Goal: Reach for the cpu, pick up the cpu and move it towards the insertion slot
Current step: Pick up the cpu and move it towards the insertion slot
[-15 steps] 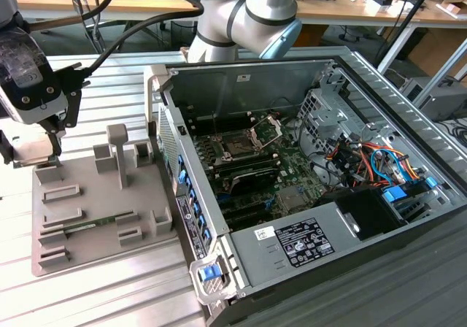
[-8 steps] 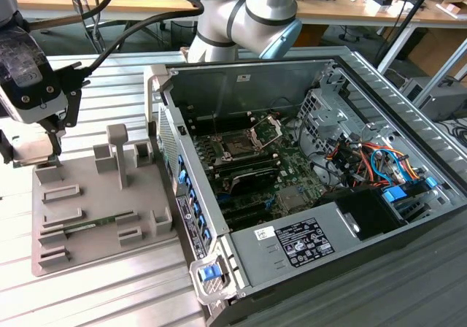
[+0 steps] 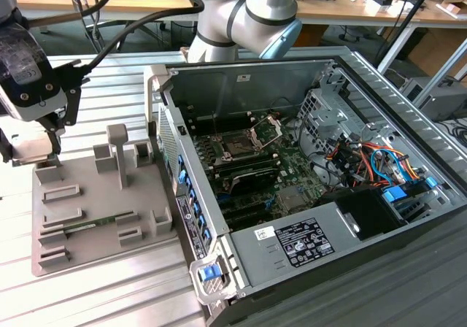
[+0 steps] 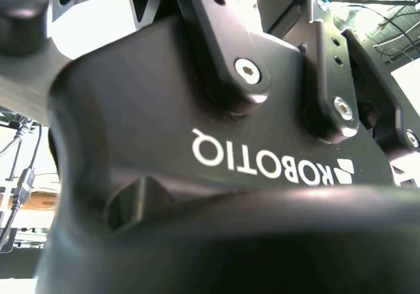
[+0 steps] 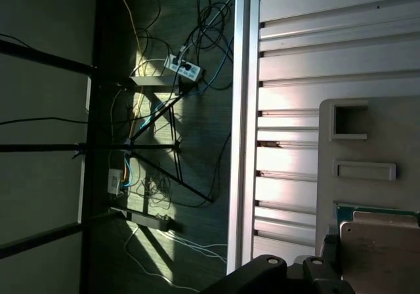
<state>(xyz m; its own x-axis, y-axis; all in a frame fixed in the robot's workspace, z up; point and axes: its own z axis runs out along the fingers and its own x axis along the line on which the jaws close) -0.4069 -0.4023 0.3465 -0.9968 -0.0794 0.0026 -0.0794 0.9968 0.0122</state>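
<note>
At the exterior view's far left, my gripper [image 3: 31, 158] hangs over the far left corner of the grey tray [image 3: 95, 203]. Its two black fingers stand on either side of the cpu [image 3: 33, 150], a small whitish square, and appear to hold it well above the tray. In the first wrist view the cpu [image 5: 380, 245] shows as a pale tan-silver plate beside the tray's moulded pockets [image 5: 351, 120]. The insertion slot [image 3: 238, 147], dark with a shiny frame and a raised lid, lies on the motherboard inside the open computer case, well off to the exterior view's right of the gripper.
A long green memory stick [image 3: 95, 225] lies in the tray among raised grey posts [image 3: 117, 148]. The case wall [image 3: 179, 174] stands between tray and motherboard. Drive cage and coloured cables [image 3: 372, 159] fill the case's right side. The arm [image 3: 248, 13] reaches in from behind.
</note>
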